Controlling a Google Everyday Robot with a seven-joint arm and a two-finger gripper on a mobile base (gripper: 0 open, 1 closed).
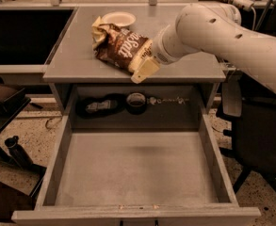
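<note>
A brown chip bag [120, 44] lies on the grey counter [76, 51], its crumpled top toward the back left. My gripper [143, 68] sits at the bag's right end, near the counter's front edge, with the white arm [222, 27] reaching in from the right. A cream-coloured finger [145, 71] rests against the bag's lower corner. Below the counter, the drawer [137, 173] is pulled out wide and its floor is bare at the front.
A small white bowl [118, 19] stands behind the bag. Dark objects, among them a round black one [136, 102], lie in the shaded back part of the drawer. A black sink basin [24, 32] is at left, a dark chair [264, 135] at right.
</note>
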